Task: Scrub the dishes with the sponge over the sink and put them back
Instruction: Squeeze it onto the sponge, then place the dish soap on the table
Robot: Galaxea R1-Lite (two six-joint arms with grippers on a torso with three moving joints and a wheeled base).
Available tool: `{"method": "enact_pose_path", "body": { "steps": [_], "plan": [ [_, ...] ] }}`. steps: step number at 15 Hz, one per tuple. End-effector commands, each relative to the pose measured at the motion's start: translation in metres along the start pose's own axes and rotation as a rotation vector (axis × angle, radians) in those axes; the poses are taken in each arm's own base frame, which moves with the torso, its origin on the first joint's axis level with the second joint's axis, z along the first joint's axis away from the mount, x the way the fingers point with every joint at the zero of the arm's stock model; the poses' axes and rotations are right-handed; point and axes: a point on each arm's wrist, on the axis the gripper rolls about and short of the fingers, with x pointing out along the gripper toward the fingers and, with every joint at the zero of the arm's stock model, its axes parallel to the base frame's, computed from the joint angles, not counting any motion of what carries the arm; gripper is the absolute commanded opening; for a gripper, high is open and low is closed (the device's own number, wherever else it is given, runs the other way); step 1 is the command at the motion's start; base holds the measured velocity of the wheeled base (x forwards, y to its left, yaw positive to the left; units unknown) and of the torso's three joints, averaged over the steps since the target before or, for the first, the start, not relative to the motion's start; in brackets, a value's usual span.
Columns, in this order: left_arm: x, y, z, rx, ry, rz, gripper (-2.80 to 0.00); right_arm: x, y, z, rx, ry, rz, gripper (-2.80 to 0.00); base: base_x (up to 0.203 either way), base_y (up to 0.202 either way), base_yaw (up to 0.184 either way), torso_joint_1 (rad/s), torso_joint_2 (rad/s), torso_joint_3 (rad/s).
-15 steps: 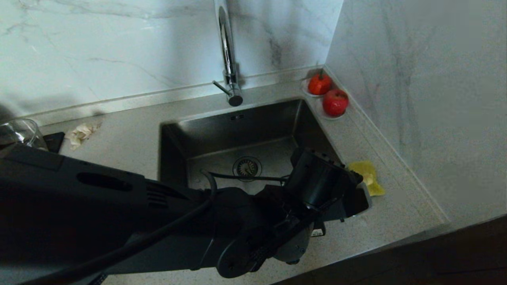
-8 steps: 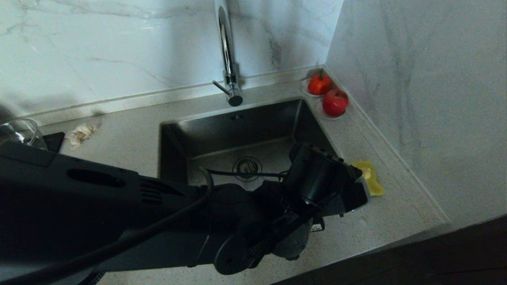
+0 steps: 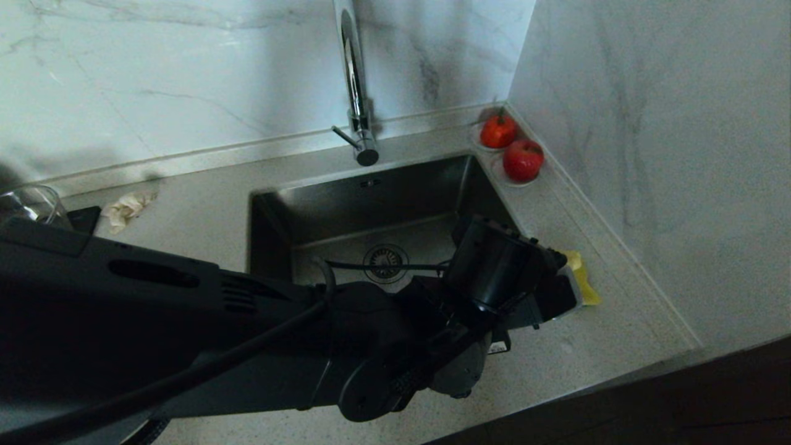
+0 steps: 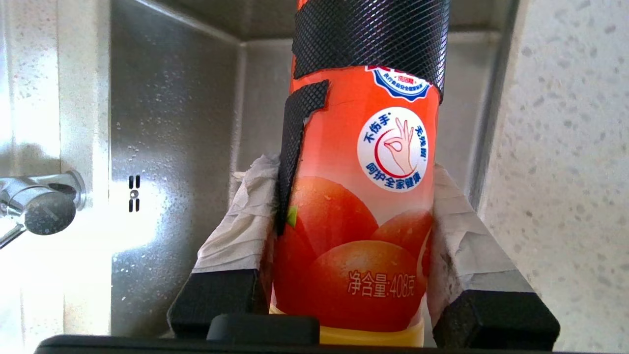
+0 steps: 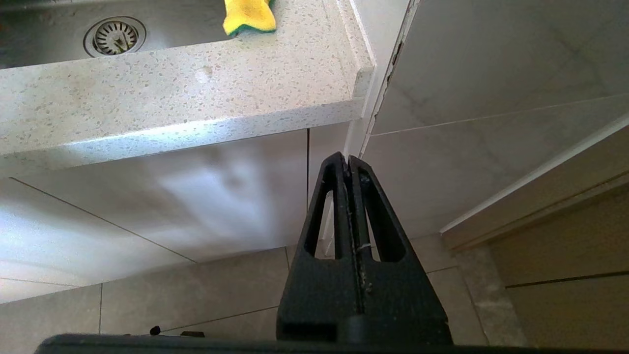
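Note:
My left gripper (image 4: 349,169) is shut on an orange dish-soap bottle (image 4: 363,196) with black mesh wrapped round part of it; the paper-wrapped fingers (image 4: 236,221) press on both its sides. It hangs over the right corner of the steel sink (image 4: 172,123). In the head view my left arm (image 3: 494,278) hides the bottle. The yellow sponge (image 3: 586,287) lies on the counter just right of the sink (image 3: 371,198), half covered by my hand, and it also shows in the right wrist view (image 5: 248,14). The dishes in view are small saucers and a glass cup. My right gripper (image 5: 348,160) hangs shut below the counter edge.
A tall chrome faucet (image 3: 355,80) stands behind the basin; the drain strainer (image 3: 385,259) is at its centre. Two red fruits (image 3: 523,159) on small saucers sit in the back right corner. A glass cup (image 3: 31,207) and a paper wad (image 3: 126,207) are at the left.
My left hand with the bottle has drifted slightly to the right and now covers more of the sponge. The right arm has not moved.

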Motion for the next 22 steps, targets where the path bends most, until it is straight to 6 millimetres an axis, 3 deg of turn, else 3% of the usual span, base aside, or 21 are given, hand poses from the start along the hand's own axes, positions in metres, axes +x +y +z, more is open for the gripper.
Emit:
{"method": "enact_pose_path", "body": {
  "steps": [1, 12, 16, 22],
  "plan": [
    [0.003, -0.007, -0.004, -0.014, 0.014, -0.012, -2.80, 0.000, 0.000, 0.000, 0.000, 0.000, 0.000, -2.80, 0.000, 0.000, 0.000, 0.000, 0.00, 0.000],
    [0.016, -0.003, -0.004, -0.423, -0.126, 0.135, -2.80, 0.000, 0.000, 0.000, 0.000, 0.000, 0.000, -2.80, 0.000, 0.000, 0.000, 0.000, 0.00, 0.000],
    [0.022, 0.001, 0.003, -0.528, -0.229, 0.271, -2.80, 0.000, 0.000, 0.000, 0.000, 0.000, 0.000, -2.80, 0.000, 0.000, 0.000, 0.000, 0.00, 0.000],
    [0.003, 0.039, 0.024, -0.660, -0.377, 0.409, -2.80, 0.000, 0.000, 0.000, 0.000, 0.000, 0.000, -2.80, 0.000, 0.000, 0.000, 0.000, 0.00, 0.000]
  ]
}}
